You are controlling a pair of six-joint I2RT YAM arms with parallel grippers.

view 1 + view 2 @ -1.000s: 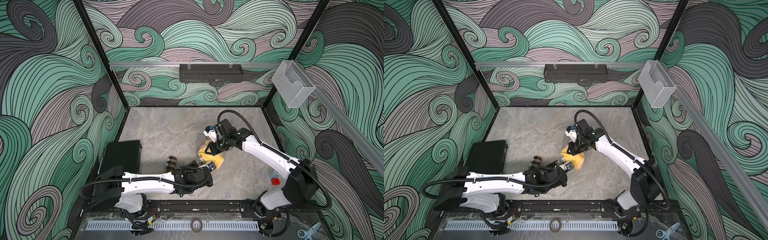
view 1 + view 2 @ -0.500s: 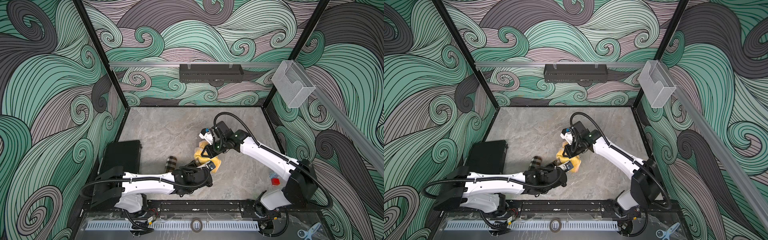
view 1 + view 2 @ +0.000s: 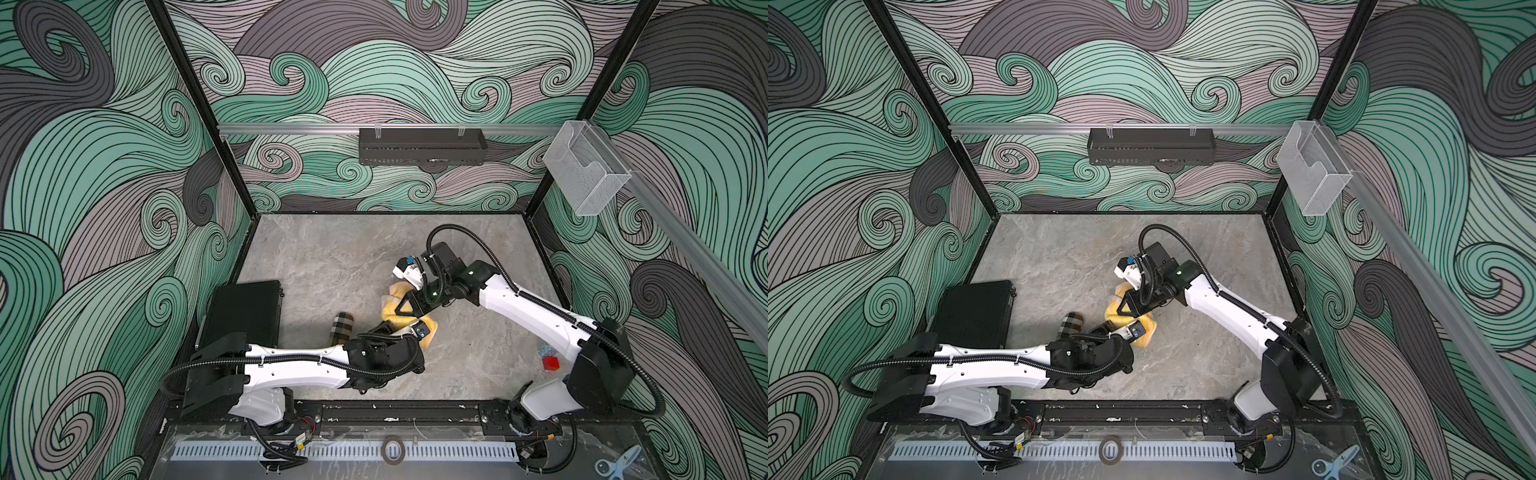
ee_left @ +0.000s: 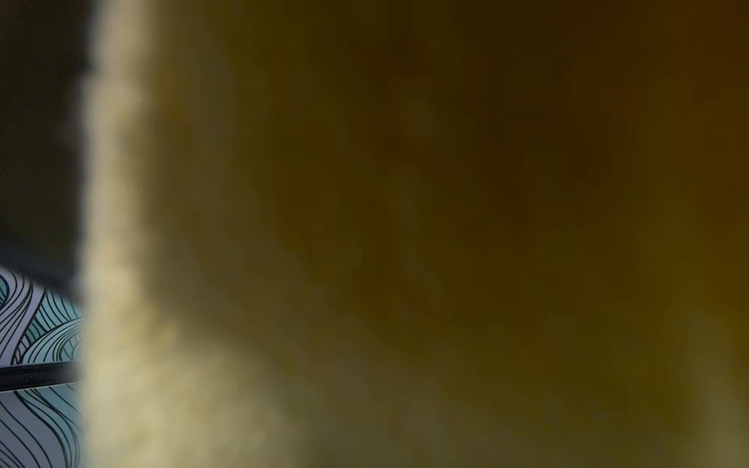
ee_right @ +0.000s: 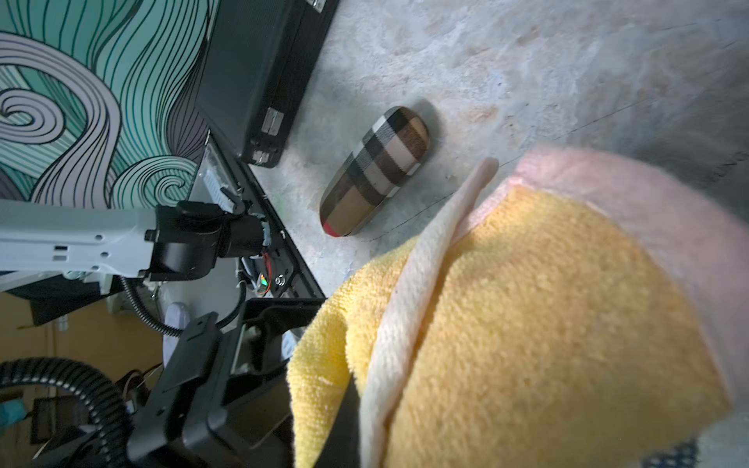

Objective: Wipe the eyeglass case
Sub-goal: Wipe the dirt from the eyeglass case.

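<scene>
Both grippers are clamped on the cloth [image 3: 391, 297], which is bunched and raised between them. The right gripper [image 3: 401, 309] is set on it from the far side. The left gripper [image 3: 390, 327] is buried in it from the near side, and the left wrist view is filled by blurred yellow fabric. The eyeglass case [image 5: 375, 172] is laid flat on the table [image 3: 332, 257]. It is positioned apart from the cloth, between the cloth and the black box [image 3: 245, 311].

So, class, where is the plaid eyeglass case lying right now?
In both top views the eyeglass case lies on the table, on the robot's left side, between the black box and the yellow cloth, touching neither.
</scene>
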